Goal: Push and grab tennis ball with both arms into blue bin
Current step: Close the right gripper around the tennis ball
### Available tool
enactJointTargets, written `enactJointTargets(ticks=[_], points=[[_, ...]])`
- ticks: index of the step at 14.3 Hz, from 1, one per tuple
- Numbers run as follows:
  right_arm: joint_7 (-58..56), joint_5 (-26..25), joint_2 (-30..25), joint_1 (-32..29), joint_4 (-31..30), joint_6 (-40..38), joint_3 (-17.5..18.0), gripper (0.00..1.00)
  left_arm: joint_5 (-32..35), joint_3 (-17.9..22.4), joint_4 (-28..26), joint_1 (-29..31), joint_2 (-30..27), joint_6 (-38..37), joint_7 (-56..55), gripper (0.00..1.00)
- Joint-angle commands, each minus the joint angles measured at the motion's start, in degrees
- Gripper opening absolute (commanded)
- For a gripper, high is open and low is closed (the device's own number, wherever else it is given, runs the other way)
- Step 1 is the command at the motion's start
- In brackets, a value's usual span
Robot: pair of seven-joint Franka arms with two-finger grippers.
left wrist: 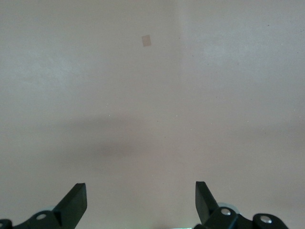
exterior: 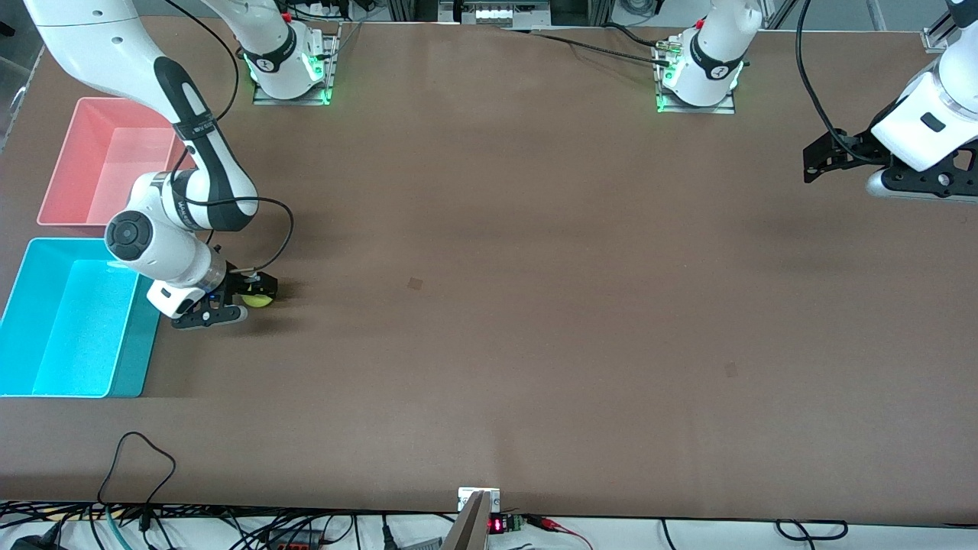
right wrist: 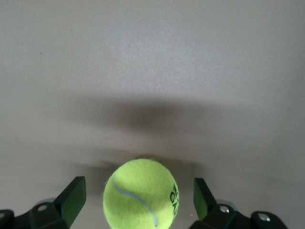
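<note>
The step in hand looks like the grab: the right tool [exterior: 246,298] has the tennis ball [exterior: 258,299] between its parted fingers, and doing it well means closing squarely across the ball's middle so it cannot squirt out (a fuzzy ball rolls at the lightest off-centre touch), then lifting clear of the rim before swinging to the blue bin [exterior: 46,374]. Going by size, the brown surface [exterior: 535,305] carries everything; the blue bin sits at the right arm's end, at about nine o'clock from the ball in the front view, with a pink bin [exterior: 72,164] just beside it, farther from the front camera. The right arm bends down steeply, its wrist low beside the blue bin, fingers wide and not yet touching the ball, which rests on the surface. The left arm waits, its left tool [exterior: 821,160] open over bare surface at its own end.
</note>
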Motion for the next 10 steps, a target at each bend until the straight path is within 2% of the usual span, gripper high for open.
enactJointTargets(ticks=[1, 9, 10], points=[[-1.0, -0.5, 1.2, -0.2, 0.3, -0.9, 0.5, 1.00, -0.8, 0.1, 1.0, -0.2, -0.1, -1.3, 0.3, 1.00], [-1.1, -0.6, 2.6, -0.2, -0.2, -1.0, 0.5, 1.00, -0.8, 0.1, 1.0, -0.2, 0.0, -1.7, 0.4, 1.00], [-1.1, -0.6, 2.5, -0.2, -0.2, -1.0, 0.5, 0.91, -0.8, 0.1, 1.0, -0.2, -0.1, -1.8, 0.4, 1.00]])
